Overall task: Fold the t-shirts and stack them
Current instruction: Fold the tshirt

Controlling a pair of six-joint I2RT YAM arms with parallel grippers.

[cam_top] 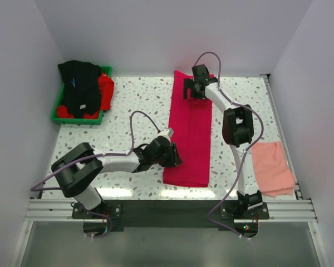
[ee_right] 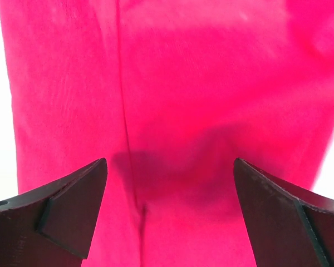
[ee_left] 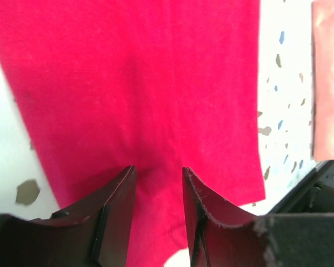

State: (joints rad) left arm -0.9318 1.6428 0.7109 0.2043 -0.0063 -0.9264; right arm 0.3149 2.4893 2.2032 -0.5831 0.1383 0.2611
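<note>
The crimson-pink t-shirt (cam_top: 190, 130) lies on the table as a long strip folded lengthwise. My left gripper (cam_top: 175, 156) is open over its left edge near the near end; in the left wrist view the gripper (ee_left: 157, 169) has its jaws a little apart just above the cloth (ee_left: 139, 83). My right gripper (cam_top: 190, 89) is open over the strip's far end; in the right wrist view the gripper (ee_right: 170, 161) has its jaws wide apart over the cloth (ee_right: 172, 72). A folded salmon-pink t-shirt (cam_top: 273, 167) lies at the right. The black t-shirt (cam_top: 80, 86) and the bright red one (cam_top: 106, 90) sit in the tray.
The green plastic tray (cam_top: 78, 120) stands at the far left corner. The salmon-pink shirt also shows at the right edge of the left wrist view (ee_left: 328, 78). White walls close in the table on three sides; a metal rail (cam_top: 167, 208) runs along the near edge.
</note>
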